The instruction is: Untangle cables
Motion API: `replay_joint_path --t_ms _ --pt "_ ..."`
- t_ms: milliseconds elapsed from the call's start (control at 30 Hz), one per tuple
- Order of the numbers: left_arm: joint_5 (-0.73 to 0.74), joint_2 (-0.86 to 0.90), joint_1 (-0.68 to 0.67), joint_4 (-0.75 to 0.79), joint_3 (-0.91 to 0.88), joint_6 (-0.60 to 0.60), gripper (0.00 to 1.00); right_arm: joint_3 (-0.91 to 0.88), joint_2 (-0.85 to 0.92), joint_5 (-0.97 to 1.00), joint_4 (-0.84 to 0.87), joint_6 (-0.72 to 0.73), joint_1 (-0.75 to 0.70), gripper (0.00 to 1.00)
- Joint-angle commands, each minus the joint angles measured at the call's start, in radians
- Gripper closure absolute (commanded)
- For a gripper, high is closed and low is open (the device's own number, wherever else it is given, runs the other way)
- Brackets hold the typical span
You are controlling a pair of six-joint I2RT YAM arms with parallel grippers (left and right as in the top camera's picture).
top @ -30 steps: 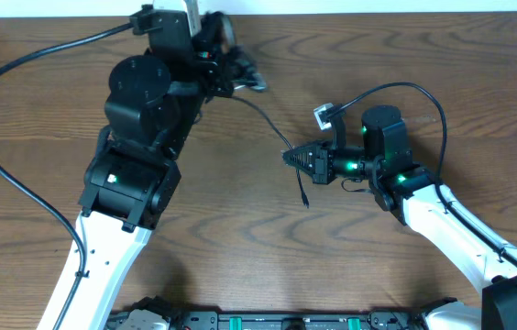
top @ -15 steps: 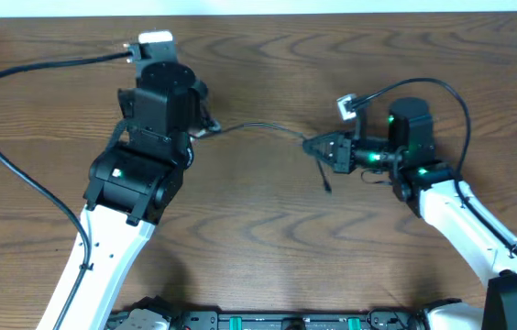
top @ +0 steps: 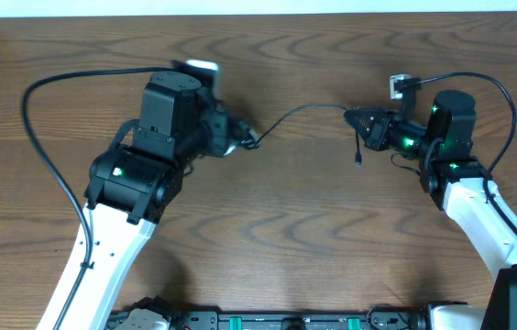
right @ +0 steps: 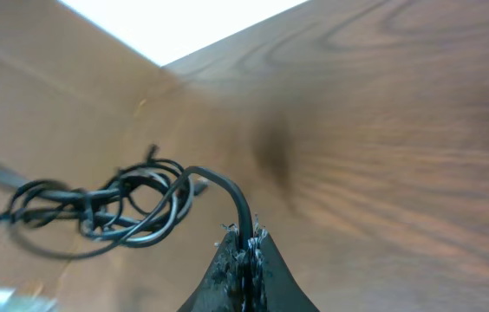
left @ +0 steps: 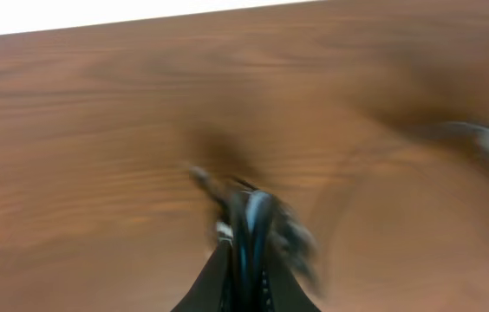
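**Two claws pinched shut, one black strand strung between them**

Both claws grip the cables (top: 300, 109) from opposite ends. The right claw (right: 244, 247) has its jaws pressed together on a single black strand. The strand comes up from between the tips, bends over, and runs off to a loose tangle of black loops beyond the tips and to their left in the wrist view. From above, the right claw (top: 355, 117) points toward the other arm. A short free end trails from it toward the near edge of the table (top: 268, 238) — its tip is too small to make out.

The left claw (top: 246, 137) is also closed, on a small grey-and-black clump at its tips. Its own wrist view is smeared with blur. The left claw (left: 249, 221) shows only narrow, meeting fingers with something pale and bluish caught between them, and nothing finer can be told.

Between the two claws, which sit well apart, the black strand runs in a shallow arc above the wood grain — neither taut nor lying in coils. Whether it touches the tabletop along the way I cannot tell.
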Motion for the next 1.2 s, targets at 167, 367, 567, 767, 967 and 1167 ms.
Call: replay_joint_path --t_ms 167,367,567,767,967,1167 --pt "0.579 0.016 0.001 -0.031 0.014 0.037 0.93 0.012 -0.008 0.363 0.056 -0.014 -0.006 0.99" --pt "0.581 0.016 0.001 -0.109 0.014 0.078 0.93 0.012 -0.008 0.508 0.087 -0.014 -0.022 0.99" --pt "0.875 0.016 -0.008 -0.095 0.014 0.082 0.93 0.012 -0.007 0.526 0.174 -0.013 -0.027 0.99" --pt "1.055 0.016 -0.126 -0.013 0.014 0.082 0.93 0.012 -0.006 0.542 0.227 0.059 -0.020 0.99" --pt "1.061 0.016 -0.314 0.141 0.014 0.077 0.93 0.012 0.010 0.554 0.264 0.084 0.015 0.99" --pt "1.061 0.016 -0.391 0.333 0.014 -0.028 0.93 0.012 0.077 0.553 0.284 0.084 0.089 0.99"
